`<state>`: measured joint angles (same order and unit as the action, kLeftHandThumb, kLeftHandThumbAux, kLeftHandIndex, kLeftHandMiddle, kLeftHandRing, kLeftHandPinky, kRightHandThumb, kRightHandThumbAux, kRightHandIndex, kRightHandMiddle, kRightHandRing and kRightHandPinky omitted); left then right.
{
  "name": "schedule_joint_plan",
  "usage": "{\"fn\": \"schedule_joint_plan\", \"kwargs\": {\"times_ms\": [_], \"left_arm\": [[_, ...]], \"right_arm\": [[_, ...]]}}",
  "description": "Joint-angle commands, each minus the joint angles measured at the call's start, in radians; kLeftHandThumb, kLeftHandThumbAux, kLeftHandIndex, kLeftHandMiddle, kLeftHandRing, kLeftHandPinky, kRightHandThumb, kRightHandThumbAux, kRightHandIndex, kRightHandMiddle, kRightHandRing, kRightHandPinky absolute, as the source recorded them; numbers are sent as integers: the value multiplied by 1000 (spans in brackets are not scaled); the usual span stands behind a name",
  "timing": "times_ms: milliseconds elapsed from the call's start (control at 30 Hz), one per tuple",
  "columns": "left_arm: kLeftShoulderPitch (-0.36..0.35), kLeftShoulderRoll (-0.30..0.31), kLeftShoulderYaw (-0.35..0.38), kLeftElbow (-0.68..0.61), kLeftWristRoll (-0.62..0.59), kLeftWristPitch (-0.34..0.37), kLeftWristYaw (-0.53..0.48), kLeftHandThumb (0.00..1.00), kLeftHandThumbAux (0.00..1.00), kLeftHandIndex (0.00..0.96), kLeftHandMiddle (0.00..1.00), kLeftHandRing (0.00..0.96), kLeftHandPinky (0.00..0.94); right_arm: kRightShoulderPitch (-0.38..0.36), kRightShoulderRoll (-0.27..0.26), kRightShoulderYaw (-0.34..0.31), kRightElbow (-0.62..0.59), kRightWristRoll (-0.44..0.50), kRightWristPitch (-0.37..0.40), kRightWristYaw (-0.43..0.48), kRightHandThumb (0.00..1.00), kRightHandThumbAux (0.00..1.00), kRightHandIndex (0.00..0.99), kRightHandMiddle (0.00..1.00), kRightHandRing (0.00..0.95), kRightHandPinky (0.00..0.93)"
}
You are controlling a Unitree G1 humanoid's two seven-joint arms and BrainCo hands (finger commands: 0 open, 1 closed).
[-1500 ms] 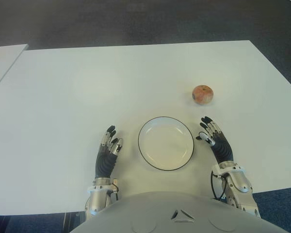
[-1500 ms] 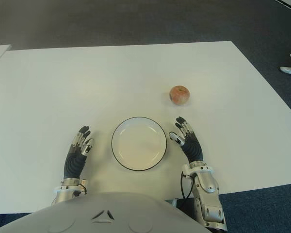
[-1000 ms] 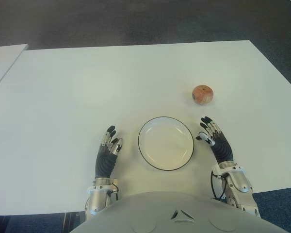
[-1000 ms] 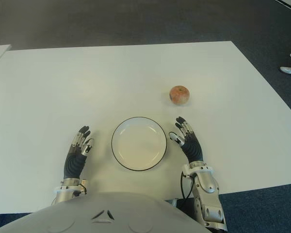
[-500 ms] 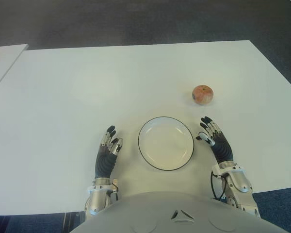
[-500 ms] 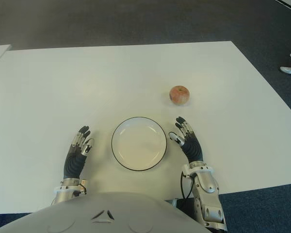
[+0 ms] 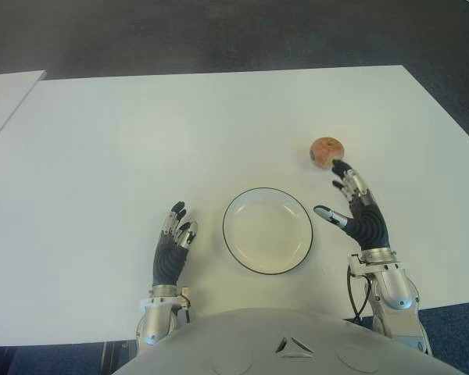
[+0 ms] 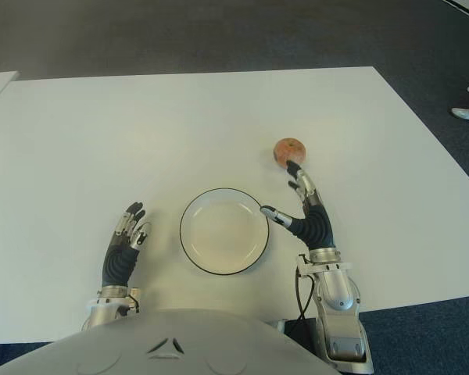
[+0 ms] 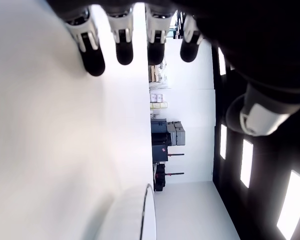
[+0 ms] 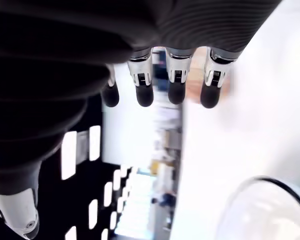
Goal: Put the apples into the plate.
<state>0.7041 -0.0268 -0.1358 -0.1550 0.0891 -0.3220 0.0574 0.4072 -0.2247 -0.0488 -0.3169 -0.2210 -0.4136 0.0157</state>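
One reddish apple (image 7: 326, 151) lies on the white table (image 7: 141, 133), beyond and to the right of a white plate (image 7: 267, 230) with a dark rim. The plate holds nothing. My right hand (image 7: 353, 203) is raised just short of the apple, fingers spread, thumb out toward the plate, holding nothing. In the right wrist view the apple (image 10: 195, 85) shows blurred behind the fingertips (image 10: 176, 92). My left hand (image 7: 174, 241) shows left of the plate with its fingers extended.
A second white table's corner (image 7: 4, 90) shows at the far left. Dark carpet (image 7: 219, 31) surrounds the table. A white shoe (image 8: 467, 114) lies on the floor at the far right.
My right hand has lifted and moved forward toward the apple, with its thumb swung out. The apple, plate and left hand have not moved.
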Motion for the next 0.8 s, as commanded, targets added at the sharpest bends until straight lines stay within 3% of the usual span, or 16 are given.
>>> {"fn": "schedule_joint_plan", "kwargs": {"times_ms": [33, 133, 300, 567, 800], "left_arm": [[-12, 0, -4, 51, 2, 22, -2, 9, 488, 30, 67, 79, 99], [-17, 0, -4, 59, 4, 15, -1, 9, 486, 31, 68, 81, 103], [-25, -1, -2, 76, 2, 8, -2, 8, 475, 28, 69, 82, 100], [-32, -1, -2, 93, 0, -7, -5, 18, 468, 23, 60, 73, 91], [-29, 1, -2, 97, 7, -10, -1, 15, 477, 16, 52, 63, 82]], "right_arm": [[-168, -171, -79, 243, -285, -230, -179, 408, 592, 60, 54, 31, 42], [-194, -209, -84, 263, -402, -241, -260, 361, 570, 51, 45, 27, 22], [-243, -273, -69, 262, -560, -173, -334, 308, 537, 39, 26, 7, 3], [-343, -300, -11, 306, -635, -110, -355, 282, 491, 36, 11, 0, 0], [-433, -321, 46, 358, -653, -24, -291, 291, 465, 40, 10, 0, 0]]}}
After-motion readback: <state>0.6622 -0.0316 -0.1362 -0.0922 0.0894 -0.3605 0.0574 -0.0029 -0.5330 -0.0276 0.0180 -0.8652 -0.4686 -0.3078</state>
